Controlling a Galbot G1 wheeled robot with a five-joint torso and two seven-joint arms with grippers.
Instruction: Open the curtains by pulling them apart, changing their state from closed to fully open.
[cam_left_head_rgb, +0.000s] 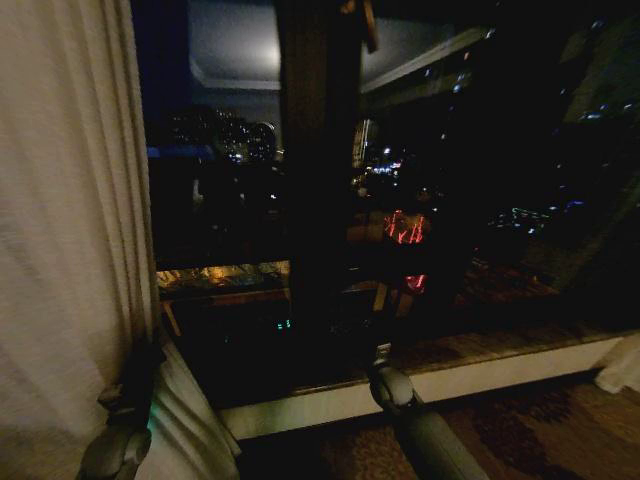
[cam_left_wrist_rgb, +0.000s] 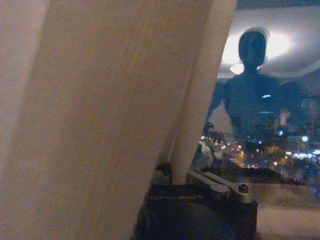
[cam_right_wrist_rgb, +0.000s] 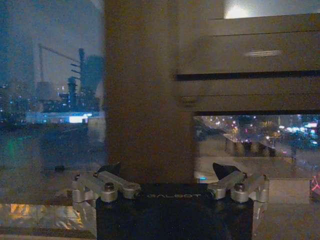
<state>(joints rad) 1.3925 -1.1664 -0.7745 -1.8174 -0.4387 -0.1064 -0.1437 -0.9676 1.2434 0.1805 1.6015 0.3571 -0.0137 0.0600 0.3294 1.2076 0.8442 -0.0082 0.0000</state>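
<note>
The left tool (cam_left_head_rgb: 128, 400) is clenched on a fold of the curtain (cam_left_head_rgb: 60, 230), which hangs bunched at the far left of the window (cam_left_head_rgb: 220, 200). The right tool (cam_left_head_rgb: 383, 362) is released, fingers spread, low near the window sill (cam_left_head_rgb: 500, 365) at the dark central frame post (cam_left_head_rgb: 318, 150).

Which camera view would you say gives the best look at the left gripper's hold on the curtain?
The left wrist view: the left gripper pinches a curtain fold close up. The head view shows it small and dim against the fabric.
</note>
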